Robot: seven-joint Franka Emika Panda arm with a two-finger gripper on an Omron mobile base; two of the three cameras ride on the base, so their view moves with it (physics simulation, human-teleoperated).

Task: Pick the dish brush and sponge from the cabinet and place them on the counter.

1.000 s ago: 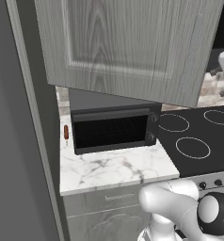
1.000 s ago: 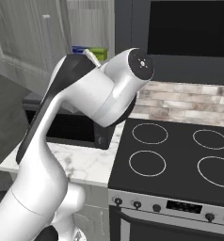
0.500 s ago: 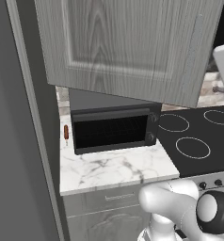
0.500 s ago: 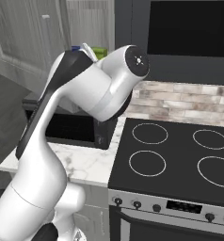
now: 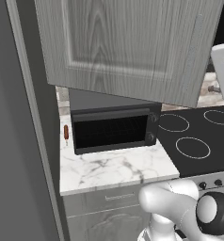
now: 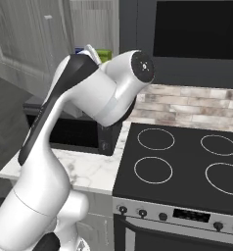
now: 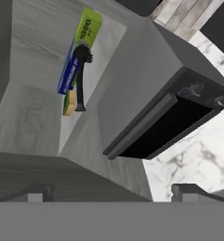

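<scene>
In the hand view the open cabinet (image 7: 34,117) shows its pale shelf. On it the black dish brush (image 7: 80,77) lies with its dark head toward the back. The yellow and green sponge (image 7: 68,103) sits right beside the brush handle's near end. My gripper (image 7: 111,195) is open and empty, its fingertips (image 7: 36,194) well short of the shelf. The cabinet door (image 5: 123,47) hangs open over the white marble counter (image 5: 114,167), which also shows in the hand view (image 7: 198,155).
A long blue-and-green box (image 7: 78,52) stands behind the brush. A black toaster oven (image 5: 114,132) sits on the counter under the cabinet. A small orange-red stick (image 5: 66,132) lies left of it. The black stovetop (image 6: 182,157) is to the right.
The arm's upper links shift slightly in the right base view. The gripper stays open and nothing in the cabinet or on the counter has moved.
</scene>
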